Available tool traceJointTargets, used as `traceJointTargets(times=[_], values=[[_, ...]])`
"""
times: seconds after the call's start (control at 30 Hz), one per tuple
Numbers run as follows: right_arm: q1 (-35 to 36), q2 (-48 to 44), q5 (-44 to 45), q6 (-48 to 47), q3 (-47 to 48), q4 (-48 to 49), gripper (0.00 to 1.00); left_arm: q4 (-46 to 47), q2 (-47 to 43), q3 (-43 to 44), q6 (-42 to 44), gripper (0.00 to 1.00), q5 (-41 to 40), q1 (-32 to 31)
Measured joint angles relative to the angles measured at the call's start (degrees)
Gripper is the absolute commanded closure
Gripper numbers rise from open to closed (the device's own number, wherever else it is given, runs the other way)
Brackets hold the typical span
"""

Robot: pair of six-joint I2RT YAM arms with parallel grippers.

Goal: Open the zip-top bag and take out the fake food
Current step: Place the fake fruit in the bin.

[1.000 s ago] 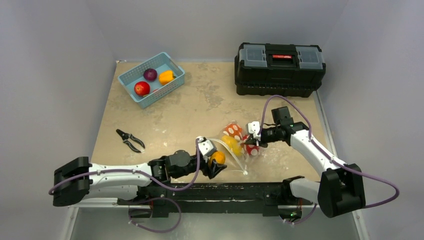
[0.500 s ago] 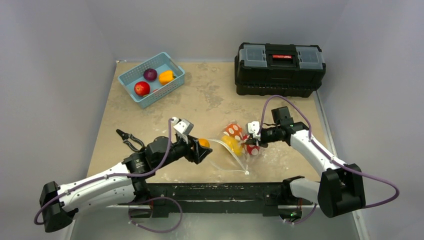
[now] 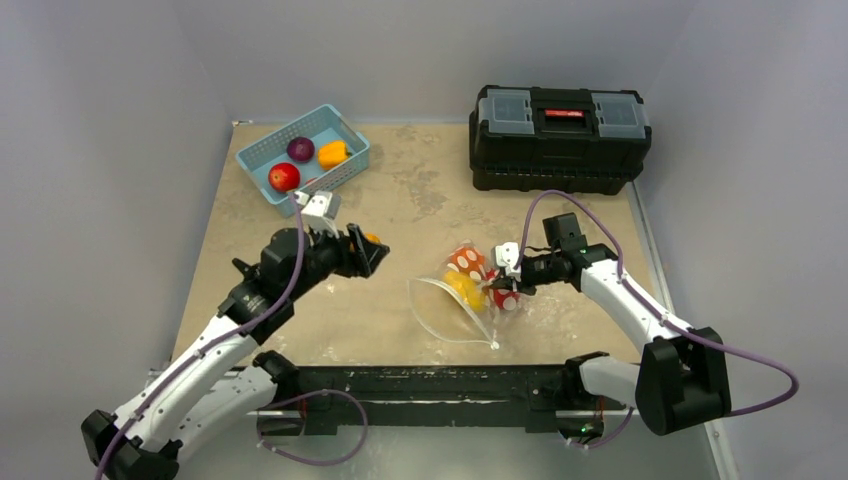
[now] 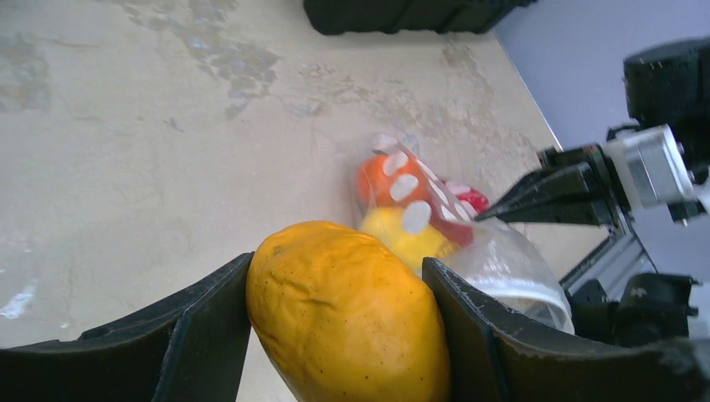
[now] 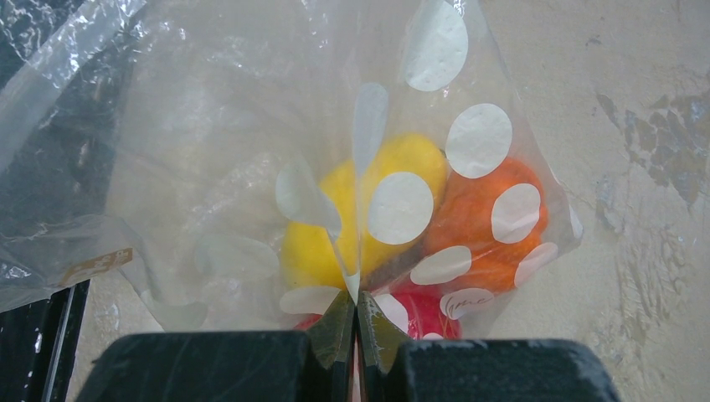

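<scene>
Grey walls all round, and a blotchy tan table [image 3: 400, 200] in the middle of it. The zip-top bag [image 3: 452, 312] lies toward the near right of the table, clear floppy plastic with white dots, and its white-rimmed mouth sags open toward the left arm's side. There's fake food [image 5: 402, 176] bunched up in the far end of it: a yellow piece, an orange one [image 5: 490, 213] pressed up beside it, and something red [image 3: 505, 298] tucked underneath. The right hand [image 5: 356, 322] is clenched tight on a fold of the bag's plastic right at that end, fingertips together with the film pinched between them. Off to the left, well apart from the bag, the left hand [image 4: 339, 335] is grasping an orange-yellow fruit [image 4: 347, 322], one finger on each side of it. Past that, at the far left corner, sits a light-blue basket [image 3: 345, 170] holding a red piece [image 3: 284, 176], a purple one [image 3: 300, 149] and an orange one [image 3: 333, 153]. A black toolbox [image 3: 558, 150] sits along the far right edge.
</scene>
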Motion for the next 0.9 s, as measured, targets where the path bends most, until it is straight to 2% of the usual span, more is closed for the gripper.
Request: traceJointTargets(times=[0.17,0.43,0.9], values=[[0.00,0.00,0.02,0.00,0.00,0.00,1.00,-0.85,6.91,5.55,-0.46,1.00,3.56,10.47],[0.00,0.00,0.04,0.00,0.00,0.00,1.00,-2.60,21.35,15.56,-0.52,1.00,3.98,20.70],[0.00,0.00,0.92,0.02,0.00,0.00,1.00,-3.63,39.69,31.12,0.52,1.00,1.81,30.84]])
